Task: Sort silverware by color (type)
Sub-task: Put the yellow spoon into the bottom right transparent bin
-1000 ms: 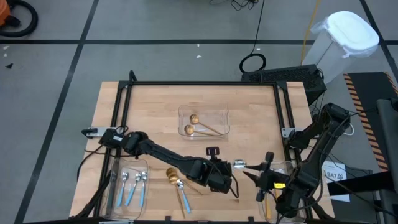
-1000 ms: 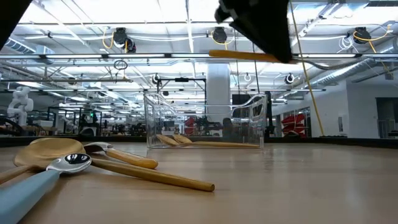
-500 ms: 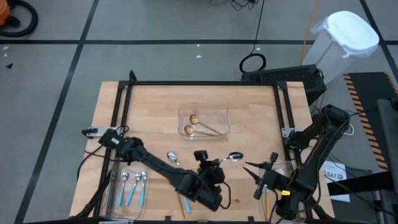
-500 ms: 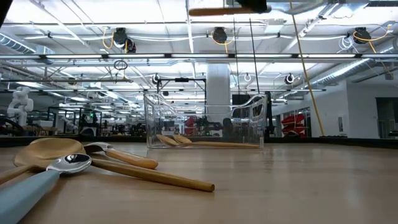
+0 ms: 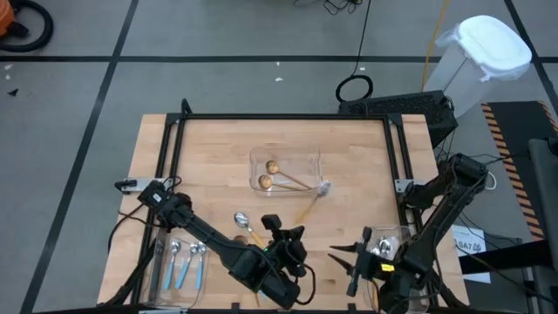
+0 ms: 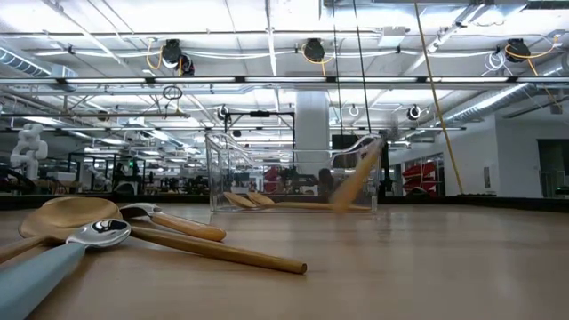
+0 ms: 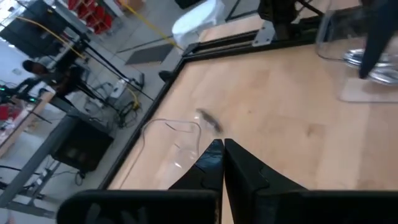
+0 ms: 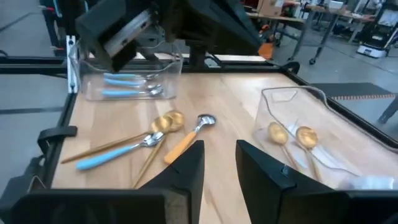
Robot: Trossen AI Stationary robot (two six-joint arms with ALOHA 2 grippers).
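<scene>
Blue-handled spoons [image 5: 185, 262] lie in the tray [image 5: 159, 277] at eight o'clock; left gripper [image 5: 272, 224] at six, fingers pinched shut, empty; an orange-handled spoon [image 5: 312, 202] tilts against the centre tray [image 5: 285, 155]; right gripper [image 5: 340, 255] at five, narrowly parted, empty

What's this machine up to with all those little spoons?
It is sorting spoons by type into clear trays. The middle tray holds two gold spoons, and an orange-handled spoon lies against its corner. The left gripper, shut and empty, hangs near the front. Blue-handled spoons fill the front-left tray; a few spoons remain loose. The right gripper waits, open.
</scene>
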